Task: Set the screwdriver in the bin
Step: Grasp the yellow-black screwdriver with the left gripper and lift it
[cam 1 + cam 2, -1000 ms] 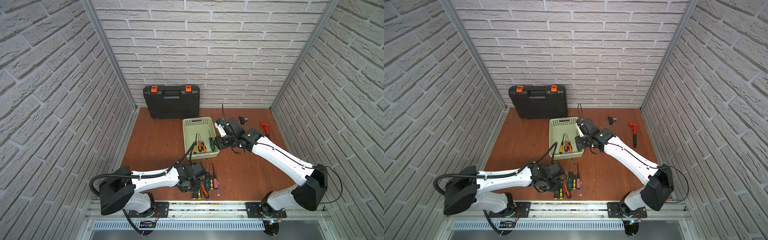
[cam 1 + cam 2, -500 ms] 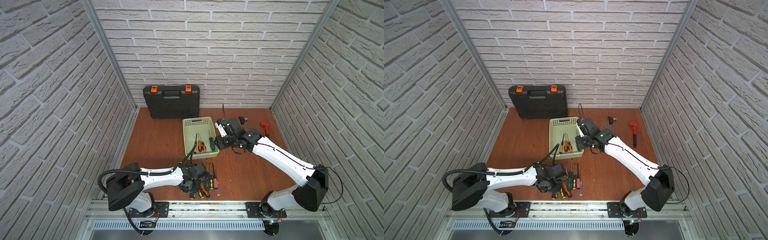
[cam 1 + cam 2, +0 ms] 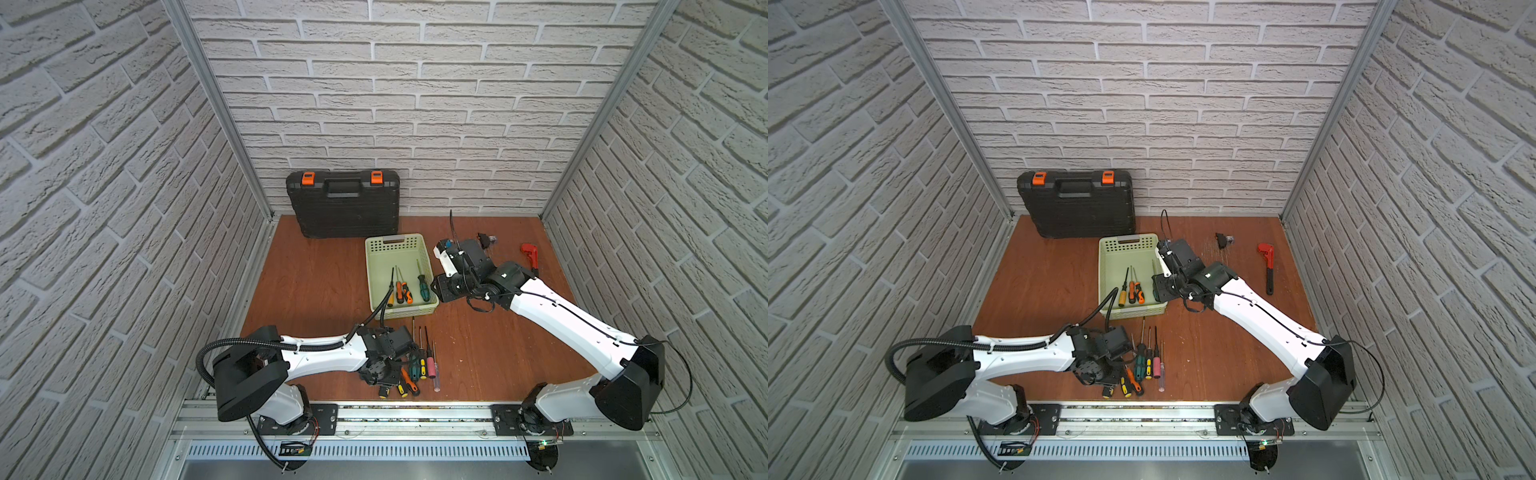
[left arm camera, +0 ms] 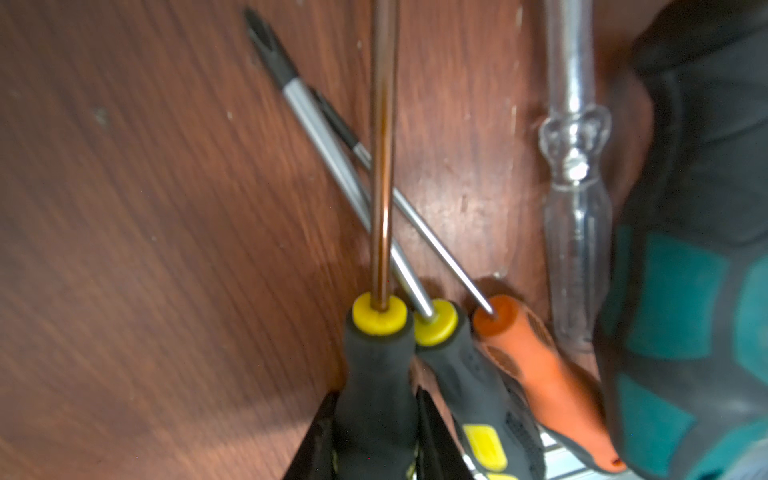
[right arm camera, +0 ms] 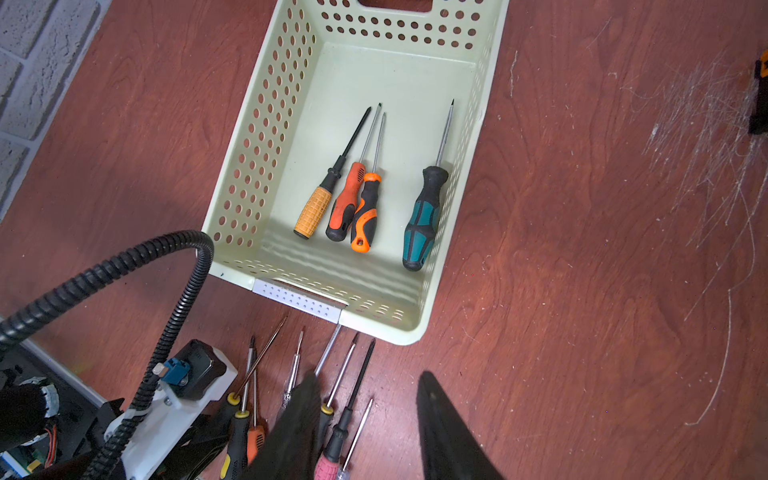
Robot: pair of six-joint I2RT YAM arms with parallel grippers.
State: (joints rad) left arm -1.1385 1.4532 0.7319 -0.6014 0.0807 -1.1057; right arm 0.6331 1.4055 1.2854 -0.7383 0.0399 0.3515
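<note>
Left fingers (image 4: 322,440) have closed on the black-handled, yellow-collared screwdriver (image 4: 378,374); right fingers (image 5: 440,424) stand partly apart, empty.

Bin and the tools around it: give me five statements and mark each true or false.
The bin holds four screwdrivers. True.
The case lies open. False: it stands shut against the back wall.
The left fingers flank a black-handled screwdriver. True.
The right fingers grip a tool. False: they are apart and empty.
The wrench is in the bin. False: it lies on the table.
</note>
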